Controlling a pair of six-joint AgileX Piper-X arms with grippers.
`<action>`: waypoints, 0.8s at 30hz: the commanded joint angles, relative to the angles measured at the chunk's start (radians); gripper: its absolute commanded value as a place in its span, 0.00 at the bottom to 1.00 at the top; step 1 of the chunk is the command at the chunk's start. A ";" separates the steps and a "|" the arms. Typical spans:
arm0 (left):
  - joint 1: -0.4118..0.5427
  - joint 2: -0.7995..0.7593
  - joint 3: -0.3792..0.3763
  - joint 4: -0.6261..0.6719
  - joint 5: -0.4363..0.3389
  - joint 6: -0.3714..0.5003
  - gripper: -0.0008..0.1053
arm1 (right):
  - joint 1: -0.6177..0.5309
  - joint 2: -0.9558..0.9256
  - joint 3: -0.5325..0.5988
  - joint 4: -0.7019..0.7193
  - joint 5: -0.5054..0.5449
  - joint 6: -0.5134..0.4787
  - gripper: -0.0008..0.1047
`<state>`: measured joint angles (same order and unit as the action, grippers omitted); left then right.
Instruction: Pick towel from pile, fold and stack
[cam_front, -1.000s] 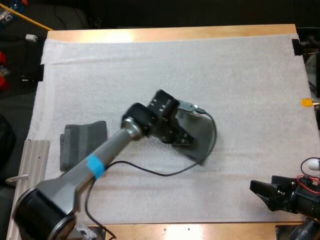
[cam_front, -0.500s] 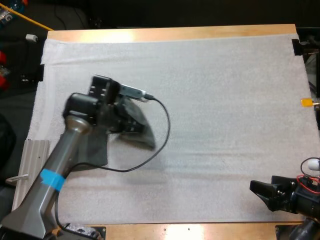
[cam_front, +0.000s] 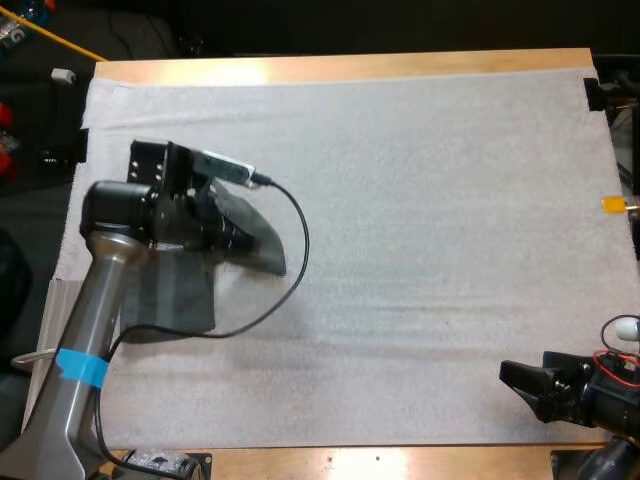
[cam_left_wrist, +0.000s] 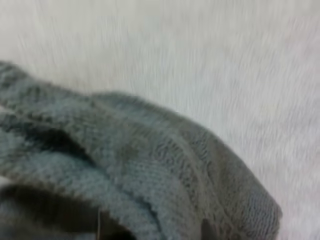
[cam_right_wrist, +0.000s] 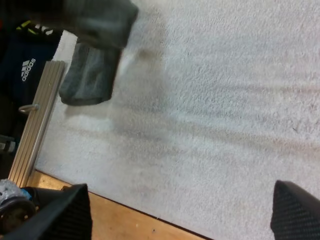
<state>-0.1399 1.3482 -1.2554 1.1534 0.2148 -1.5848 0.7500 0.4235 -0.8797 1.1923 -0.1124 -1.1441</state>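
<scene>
Towel (cam_front: 262, 245), folded and dark grey-green, hangs from your left gripper (cam_front: 232, 236) at the left of the frame in the high view. The fingers look clenched on the cloth, whose nap the left wrist view meets close up. Just below it, toward the lower left, lies the stack (cam_front: 170, 298), partly under the arm.

You appear to be at the stacking step. The towel sits off the stack's right-hand edge, so the next move probably calls for a short carry toward the lower left, squaring it over the stack, lowering until cloth meets cloth, and only then letting go.

Your right gripper (cam_right_wrist: 182, 215) waits at the lower right, fingers spread and holding nothing, well apart from the work.

The white mat (cam_front: 420, 180) is soft and fibrous, covering most of the wooden table (cam_front: 350, 66). A metal rail (cam_front: 48, 320) runs just beside the stack, so watch the arm there.
</scene>
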 joint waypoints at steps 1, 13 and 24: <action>-0.001 -0.008 -0.045 0.010 -0.003 0.017 0.01 | 0.001 -0.003 -0.003 0.001 -0.005 -0.003 0.68; 0.008 -0.009 -0.072 0.179 -0.168 0.180 0.01 | 0.001 -0.003 -0.003 0.001 -0.005 -0.003 0.68; 0.192 -0.009 0.235 0.079 -0.175 0.146 0.01 | 0.001 -0.003 -0.003 0.001 -0.005 -0.003 0.68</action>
<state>0.0535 1.3440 -1.0215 1.2399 0.0472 -1.4303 0.7500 0.4235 -0.8797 1.1923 -0.1122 -1.1441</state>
